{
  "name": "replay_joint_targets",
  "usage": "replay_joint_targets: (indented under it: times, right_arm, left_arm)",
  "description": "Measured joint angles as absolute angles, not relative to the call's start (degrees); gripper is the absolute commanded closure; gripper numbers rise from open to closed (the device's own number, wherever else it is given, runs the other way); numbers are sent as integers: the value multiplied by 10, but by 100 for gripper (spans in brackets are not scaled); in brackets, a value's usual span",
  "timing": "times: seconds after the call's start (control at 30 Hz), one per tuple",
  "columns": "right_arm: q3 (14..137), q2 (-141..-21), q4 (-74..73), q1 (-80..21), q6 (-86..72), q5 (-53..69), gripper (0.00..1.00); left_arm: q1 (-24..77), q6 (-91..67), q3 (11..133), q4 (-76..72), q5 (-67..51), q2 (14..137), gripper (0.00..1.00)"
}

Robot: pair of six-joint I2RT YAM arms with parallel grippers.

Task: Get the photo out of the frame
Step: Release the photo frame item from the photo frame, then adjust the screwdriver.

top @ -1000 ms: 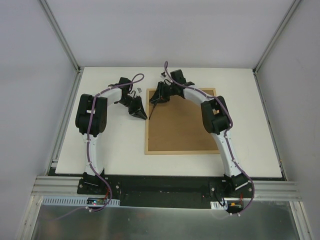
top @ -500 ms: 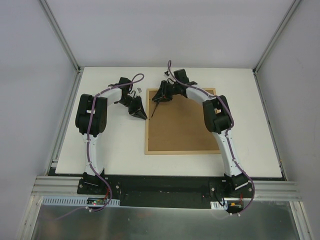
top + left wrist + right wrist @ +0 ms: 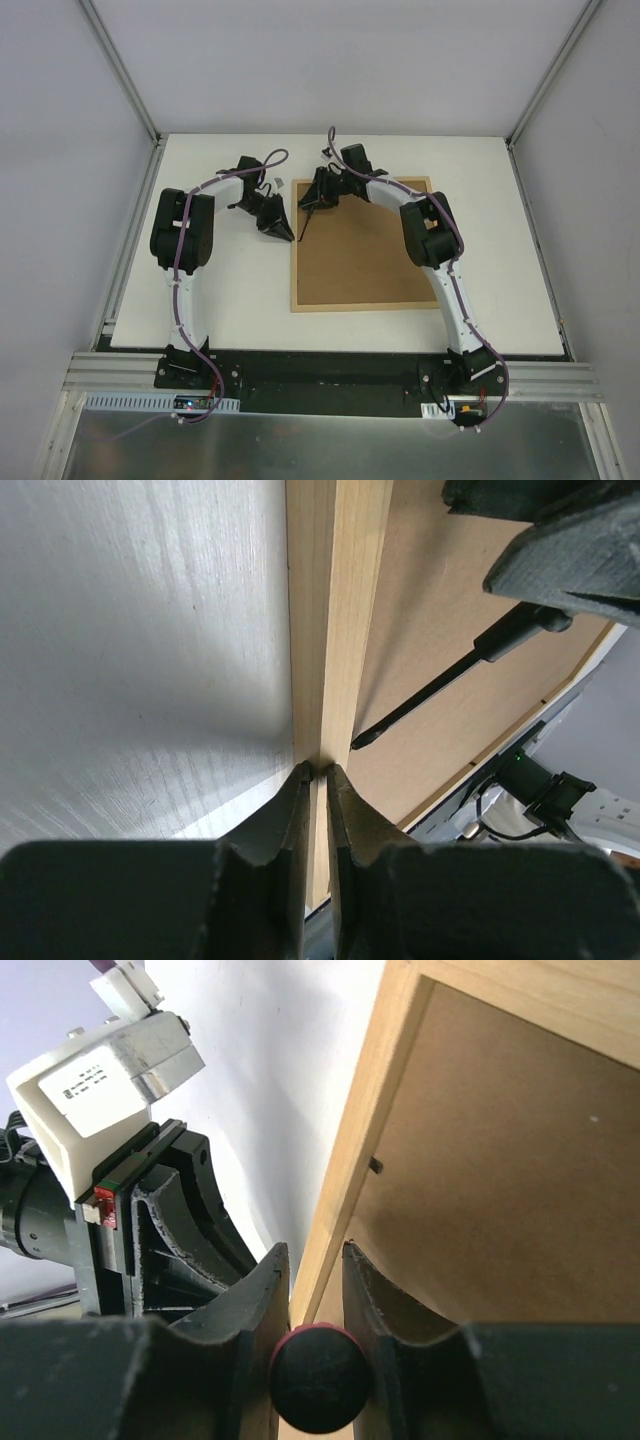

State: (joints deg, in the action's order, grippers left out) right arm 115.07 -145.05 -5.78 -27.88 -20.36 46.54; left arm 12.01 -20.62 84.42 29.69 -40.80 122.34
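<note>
The frame (image 3: 360,250) lies flat on the table (image 3: 220,290) with its brown back up. The photo cannot be seen; it is likely inside, under that back. The right claw (image 3: 316,192) grips a thin black tool (image 3: 305,222), and the tip points down just inside the frame's left side. The left claw (image 3: 284,232) is pinched shut, holding nothing, right against that side from outside.

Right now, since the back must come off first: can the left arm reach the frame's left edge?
Probably yes: the left tool, shut, sits at the left edge of the frame, table beside it. The right tool holds its black rod over the brown back, not blocking.
</note>
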Motion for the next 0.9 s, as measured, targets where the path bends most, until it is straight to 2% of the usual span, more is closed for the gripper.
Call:
replay_joint_targets:
  times: [0.3,0.47,0.63,0.7,0.9]
  right_arm:
    - [1043,-1427,51,-276,-258,500,100]
    - [1033,-1425,69,-276,-270,502,100]
    - [1049,-1421,25,-277,-257,502,100]
    - [1049,-1414,8,-276,-258,508,100]
    - [989,-1348,89,-261,-348,552,100]
  left_arm:
    - [120,-225,829,289,-414,1218,93]
    - [119,-233,824,284,-417,1216,90]
    - [120,-228,824,282,-414,1209,67]
    - [120,-218,827,284,-415,1200,62]
    - [120,-192,874,282,-437,1166,57]
